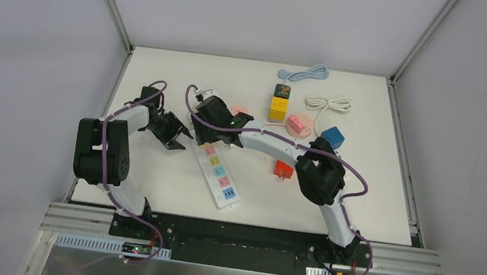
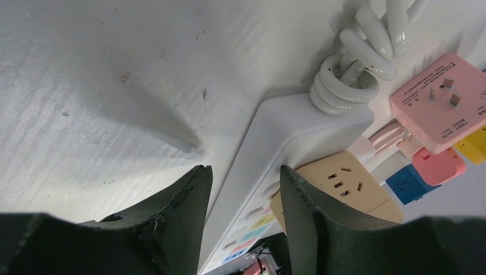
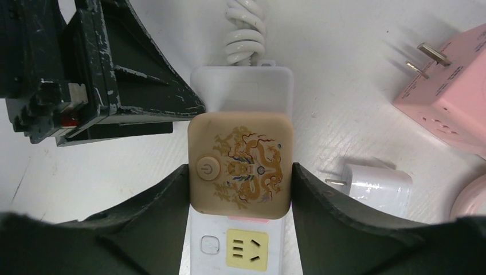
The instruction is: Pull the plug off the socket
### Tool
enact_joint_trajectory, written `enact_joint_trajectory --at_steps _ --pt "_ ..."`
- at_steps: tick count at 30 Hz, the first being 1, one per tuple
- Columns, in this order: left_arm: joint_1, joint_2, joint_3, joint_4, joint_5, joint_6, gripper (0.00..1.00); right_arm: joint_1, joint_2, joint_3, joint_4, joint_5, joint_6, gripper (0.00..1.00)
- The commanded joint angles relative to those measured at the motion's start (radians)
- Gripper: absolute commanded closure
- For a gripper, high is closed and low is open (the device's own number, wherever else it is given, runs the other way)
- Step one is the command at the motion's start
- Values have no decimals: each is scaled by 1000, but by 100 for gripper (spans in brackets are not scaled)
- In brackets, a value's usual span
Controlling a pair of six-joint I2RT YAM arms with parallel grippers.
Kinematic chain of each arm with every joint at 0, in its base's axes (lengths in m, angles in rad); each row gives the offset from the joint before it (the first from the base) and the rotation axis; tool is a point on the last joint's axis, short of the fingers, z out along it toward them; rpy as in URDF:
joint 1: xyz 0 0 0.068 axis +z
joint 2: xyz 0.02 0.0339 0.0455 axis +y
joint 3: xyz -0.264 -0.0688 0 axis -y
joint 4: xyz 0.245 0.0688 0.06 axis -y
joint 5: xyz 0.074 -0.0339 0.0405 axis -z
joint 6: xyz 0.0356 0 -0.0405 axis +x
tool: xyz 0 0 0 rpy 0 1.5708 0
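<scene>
Gripping the plug [image 3: 240, 172], your right gripper [image 3: 239, 175] presses one finger against each side of it. The plug is a beige cube with a dragon print. It sits in the end socket of the white strip [image 3: 240, 86], next to where the coiled cord [image 3: 243, 34] enters, on the table [image 2: 86, 86] between the two arms.

The right fingers point down over the plug, probably so you can lift it along its pins rather than rock it sideways.

Your left gripper [image 2: 242, 172] reaches in low from the left, jaws partly apart, with the strip's end edge between them. You cannot tell whether they pinch the strip or only rest against it. Its job looks like bracing, since a light strip would likely rise with the plug.

A white charger [image 3: 372, 186] lies just beside the right finger, and a pink adapter [image 3: 447, 109] lies farther right, clear of an upward pull.
</scene>
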Motion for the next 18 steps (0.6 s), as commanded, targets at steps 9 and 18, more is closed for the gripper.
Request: enact_joint_trajectory --at_steps 9,18 --pt "-98 20 -26 -20 -74 -29 59 -16 -62 39 36 -120 94 100" --pt "-113 30 -11 -87 -136 2 63 -13 -71 36 103 -107 58 100"
